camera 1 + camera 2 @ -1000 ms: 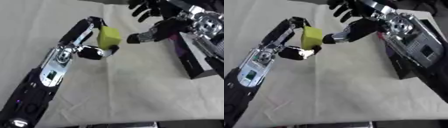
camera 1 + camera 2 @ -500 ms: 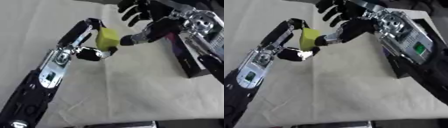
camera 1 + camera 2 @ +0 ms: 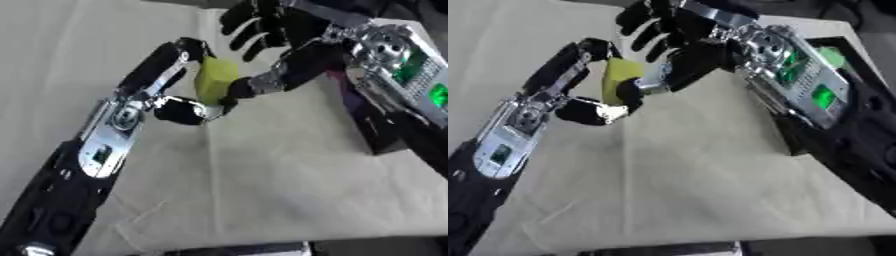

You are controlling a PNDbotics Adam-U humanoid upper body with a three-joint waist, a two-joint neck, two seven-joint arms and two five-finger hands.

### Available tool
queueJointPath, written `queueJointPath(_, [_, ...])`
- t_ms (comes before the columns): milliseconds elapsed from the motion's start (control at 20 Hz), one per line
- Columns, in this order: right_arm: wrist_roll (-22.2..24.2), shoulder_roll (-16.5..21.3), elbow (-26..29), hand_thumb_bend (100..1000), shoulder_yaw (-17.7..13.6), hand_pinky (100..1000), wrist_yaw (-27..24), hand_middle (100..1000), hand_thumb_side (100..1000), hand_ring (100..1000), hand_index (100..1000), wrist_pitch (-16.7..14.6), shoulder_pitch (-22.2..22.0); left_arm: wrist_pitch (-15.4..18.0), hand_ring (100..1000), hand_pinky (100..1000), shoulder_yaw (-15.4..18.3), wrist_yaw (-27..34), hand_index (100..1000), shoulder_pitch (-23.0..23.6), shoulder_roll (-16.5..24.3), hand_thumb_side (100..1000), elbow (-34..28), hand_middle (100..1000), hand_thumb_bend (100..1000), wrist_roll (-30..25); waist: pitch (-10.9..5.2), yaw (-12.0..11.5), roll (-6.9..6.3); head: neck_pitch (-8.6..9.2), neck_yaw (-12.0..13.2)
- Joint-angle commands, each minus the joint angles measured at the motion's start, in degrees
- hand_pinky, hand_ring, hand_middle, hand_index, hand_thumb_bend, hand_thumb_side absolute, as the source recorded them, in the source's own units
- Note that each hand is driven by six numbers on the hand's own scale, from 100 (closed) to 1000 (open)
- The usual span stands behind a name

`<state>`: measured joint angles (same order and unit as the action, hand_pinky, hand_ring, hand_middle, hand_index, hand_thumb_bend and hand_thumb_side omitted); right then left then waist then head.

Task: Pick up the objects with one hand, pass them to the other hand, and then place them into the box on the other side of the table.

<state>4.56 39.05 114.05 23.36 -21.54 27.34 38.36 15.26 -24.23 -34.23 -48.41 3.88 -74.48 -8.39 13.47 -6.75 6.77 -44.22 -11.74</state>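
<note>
The left hand (image 3: 179,85) holds the yellow block (image 3: 214,80) up off the cloth (image 3: 262,180), fingers curled over its top and thumb tucked under — a pinch that leaves the block's right face bare, likely so the other hand can take it. The right hand (image 3: 267,55) meets it from that side: its thumb reaches the block's lower edge while its fingers are spread straight above, not yet closed on anything. The handover seems mid-way. The box (image 3: 385,135) sits dark behind and below the right forearm, well apart from the block, at the cloth's right edge. Green lit panels glow on that forearm — no writing on them can be read, and the block bears no label.
</note>
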Motion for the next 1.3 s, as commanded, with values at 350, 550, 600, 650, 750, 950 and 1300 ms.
queueJointPath(350, [-0.36,0.37,0.54,706,-0.23,677,1.15,734,114,738,777,0.68,0.14,1.31,601,772,-0.80,-0.60,462,-1.20,-0.64,407,-2.16,532,100,0.32,-0.74,0.07,0.59,0.10,-0.57])
queueJointPath(550, [-0.47,0.41,0.54,712,-0.24,680,2.23,735,120,743,777,0.76,-0.22,1.57,601,772,-1.21,-0.52,462,-1.02,-0.53,393,-2.89,531,100,0.36,-0.55,0.08,0.47,0.10,-0.59])
queueJointPath(600, [-0.57,0.50,0.54,712,-0.31,680,2.61,735,120,743,777,0.73,-0.31,1.58,601,772,-1.25,-0.52,462,-0.98,-0.48,393,-3.01,531,100,0.39,-0.54,0.07,0.44,0.10,-0.58])
queueJointPath(650, [-0.71,0.64,0.54,716,-0.42,683,3.04,736,125,745,776,0.70,-0.46,1.63,601,771,-1.31,-0.52,462,-0.94,-0.42,387,-3.18,530,100,0.45,-0.53,0.10,0.41,0.10,-0.61])
queueJointPath(750, [-0.91,0.88,0.54,720,-0.56,684,3.88,736,128,747,775,0.62,-0.72,1.71,600,770,-1.42,-0.49,462,-0.86,-0.29,386,-3.52,530,100,0.60,-0.50,0.13,0.37,0.10,-0.68])
queueJointPath(950, [-1.16,1.12,0.54,729,-0.70,688,5.20,735,137,750,773,0.67,-1.22,1.96,600,769,-1.67,-0.56,462,-0.80,-0.03,362,-4.35,530,100,0.83,-0.42,0.13,0.30,0.10,-0.81])
queueJointPath(1300, [-1.36,1.24,0.54,730,-0.65,691,7.29,719,139,751,762,1.23,-2.24,1.88,597,768,-1.76,-0.80,461,-0.41,0.29,359,-4.79,529,100,1.19,-0.30,0.21,0.20,0.10,-0.98])
